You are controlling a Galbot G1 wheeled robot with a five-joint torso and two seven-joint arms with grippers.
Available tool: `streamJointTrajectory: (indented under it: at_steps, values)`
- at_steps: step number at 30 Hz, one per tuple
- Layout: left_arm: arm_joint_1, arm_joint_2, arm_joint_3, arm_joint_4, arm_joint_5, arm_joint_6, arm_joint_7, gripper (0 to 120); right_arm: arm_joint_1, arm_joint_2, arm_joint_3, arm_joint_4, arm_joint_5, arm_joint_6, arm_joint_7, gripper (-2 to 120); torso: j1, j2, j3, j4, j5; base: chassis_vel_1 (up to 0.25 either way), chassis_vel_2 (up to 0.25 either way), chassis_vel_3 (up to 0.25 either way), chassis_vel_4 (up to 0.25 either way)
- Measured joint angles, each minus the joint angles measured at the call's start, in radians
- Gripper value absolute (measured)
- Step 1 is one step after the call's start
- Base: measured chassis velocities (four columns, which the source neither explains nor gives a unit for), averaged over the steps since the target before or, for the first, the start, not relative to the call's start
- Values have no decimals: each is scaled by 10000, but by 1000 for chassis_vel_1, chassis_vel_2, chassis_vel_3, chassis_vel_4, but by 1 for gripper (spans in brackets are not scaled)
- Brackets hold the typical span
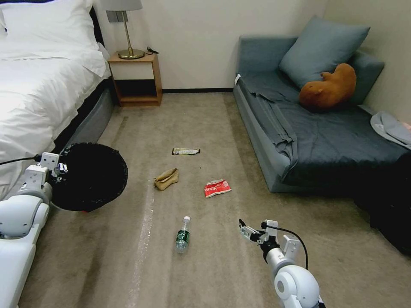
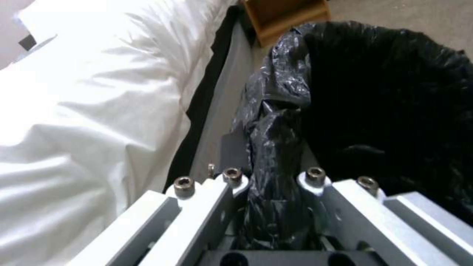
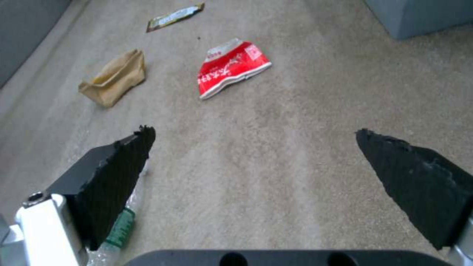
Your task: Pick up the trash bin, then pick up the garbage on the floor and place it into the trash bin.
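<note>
Down on the tan carpet (image 1: 239, 141) between the white-sheeted bed (image 1: 38, 81) and the grey-blue sofa (image 1: 299, 137), the setup makes sense once you look at it. The left gripper (image 2: 276, 192) is pinching the crinkly black bag at the rim of the low round trash bin (image 1: 92, 175), so the bin hangs tipped beside the bed with its mouth facing the litter, probably to keep it handy for drops. The right gripper (image 3: 256, 147) hovers low over the floor with its dark pads (image 3: 118, 166) spread wide and nothing between them. The clear plastic bottle with a green label (image 1: 183, 234) lies just beside it, so I'd guess that's the first target. Further out are the crumpled red-and-white wrapper (image 1: 217, 188), the crumpled tan paper bag (image 1: 166, 178) and the flat dark-and-gold snack wrapper (image 1: 186, 151), all still on the floor, well apart from the bin.
</note>
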Motion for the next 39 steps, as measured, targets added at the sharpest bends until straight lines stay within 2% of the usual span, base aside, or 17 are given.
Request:
streamJointTrajectory:
  at_steps: [17, 28, 39]
  values:
    - [238, -121, -96, -211, 5, -158, 37, 6, -302, 151, 72, 167, -172, 76, -134, 100, 0, 0, 0, 0, 1, 0, 0, 0, 0]
    - [268, 86, -174, -116, -45, -262, 72, 6, -364, 290, 26, 34, -417, 123, -182, 100, 0, 0, 0, 0, 1, 0, 0, 0, 0]
    - [314, 107, -200, -110, -64, -306, 104, 6, -393, 321, 5, 46, -456, 132, -195, 100, 0, 0, 0, 0, 1, 0, 0, 0, 0]
